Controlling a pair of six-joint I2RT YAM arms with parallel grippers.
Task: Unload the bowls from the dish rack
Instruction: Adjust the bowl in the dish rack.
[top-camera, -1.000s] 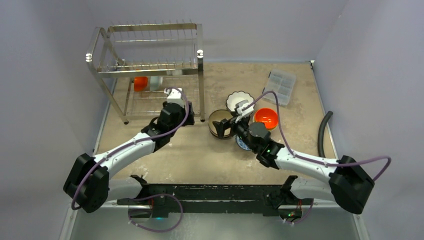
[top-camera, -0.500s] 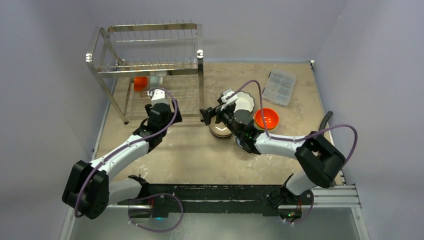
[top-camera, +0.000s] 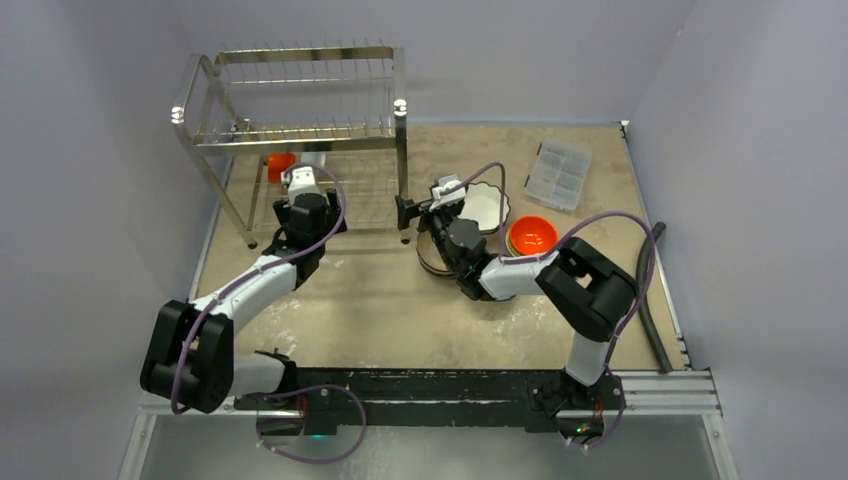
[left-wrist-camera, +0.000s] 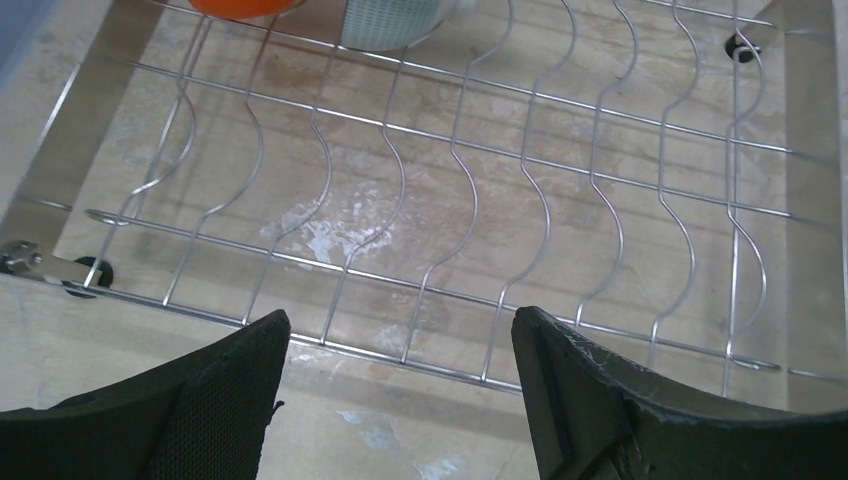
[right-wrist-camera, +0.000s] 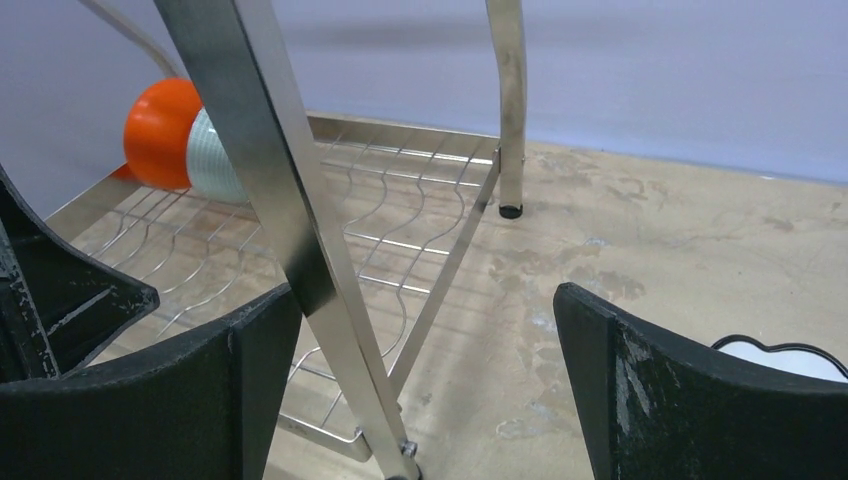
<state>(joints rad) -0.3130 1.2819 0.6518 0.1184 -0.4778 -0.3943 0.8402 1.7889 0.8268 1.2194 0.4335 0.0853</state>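
The dish rack (top-camera: 300, 140) stands at the back left. On its lower shelf an orange bowl (top-camera: 280, 163) and a pale teal ribbed bowl (top-camera: 312, 160) stand on edge; both show in the left wrist view (left-wrist-camera: 245, 6) (left-wrist-camera: 390, 25) and the right wrist view (right-wrist-camera: 160, 130) (right-wrist-camera: 215, 160). My left gripper (top-camera: 305, 222) (left-wrist-camera: 400, 400) is open and empty over the lower shelf's front edge (left-wrist-camera: 430, 365). My right gripper (top-camera: 410, 215) (right-wrist-camera: 425, 400) is open, and the rack's front right leg (right-wrist-camera: 270, 200) stands between its jaws, close to the left finger. A white scalloped bowl (top-camera: 482, 205), an orange bowl (top-camera: 532, 236) and a tan bowl (top-camera: 440, 250) sit on the table.
A clear compartment box (top-camera: 560, 173) lies at the back right. A black hose (top-camera: 650, 280) runs along the right edge. The rack's upper tier (top-camera: 300, 60) hangs over the left gripper. The white bowl's rim (right-wrist-camera: 790, 360) shows beside the right finger.
My left gripper has moved left along the rack's front. My right gripper has swung toward the back and a little left from over the table bowls to the rack's front right leg.
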